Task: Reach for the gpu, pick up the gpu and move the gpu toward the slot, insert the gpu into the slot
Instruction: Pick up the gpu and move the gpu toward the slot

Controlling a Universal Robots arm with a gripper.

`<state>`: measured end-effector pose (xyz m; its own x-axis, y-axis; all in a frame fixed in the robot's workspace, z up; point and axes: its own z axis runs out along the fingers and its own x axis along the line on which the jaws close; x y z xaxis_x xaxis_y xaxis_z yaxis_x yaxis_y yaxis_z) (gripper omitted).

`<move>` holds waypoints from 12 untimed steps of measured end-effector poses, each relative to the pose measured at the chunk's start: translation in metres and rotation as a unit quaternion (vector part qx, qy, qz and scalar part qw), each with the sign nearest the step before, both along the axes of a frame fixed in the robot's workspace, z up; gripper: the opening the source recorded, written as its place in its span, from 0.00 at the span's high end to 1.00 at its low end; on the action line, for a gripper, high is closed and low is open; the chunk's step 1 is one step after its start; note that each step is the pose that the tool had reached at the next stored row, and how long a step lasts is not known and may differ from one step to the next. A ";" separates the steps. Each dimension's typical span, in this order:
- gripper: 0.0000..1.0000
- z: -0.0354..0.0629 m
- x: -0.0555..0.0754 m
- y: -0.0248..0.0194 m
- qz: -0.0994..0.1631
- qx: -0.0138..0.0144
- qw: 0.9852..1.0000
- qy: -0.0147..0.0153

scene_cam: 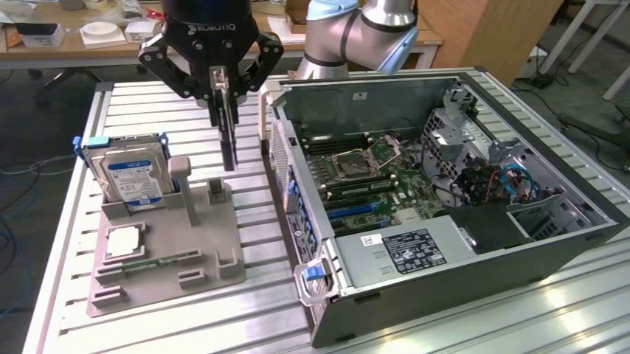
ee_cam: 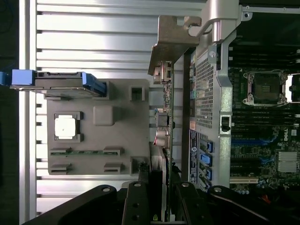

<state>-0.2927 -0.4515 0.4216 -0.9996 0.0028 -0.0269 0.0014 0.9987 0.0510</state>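
The gpu (scene_cam: 229, 140), pinched edge-on by the gripper (scene_cam: 224, 96) at the exterior view's upper left, is best held vertical and lined up squarely with the slot (scene_cam: 355, 211).

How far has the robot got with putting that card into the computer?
Done: picking up. The fingers are shut on the gpu, which hangs upright, clear of the grey holder. In hand: carrying it, beside the open computer case but outside its wall. Left: the gpu is not yet over the motherboard or in a slot.
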 end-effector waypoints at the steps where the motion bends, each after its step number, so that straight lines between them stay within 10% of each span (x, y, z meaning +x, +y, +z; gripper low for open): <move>1: 0.73 0.0000 0.001 0.0000 0.000 0.000 1.000 0.000; 12: 0.73 -0.0001 0.013 0.0000 0.000 0.000 1.000 0.000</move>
<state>-0.2797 -0.4515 0.4215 -0.9996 0.0022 -0.0269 0.0009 0.9987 0.0512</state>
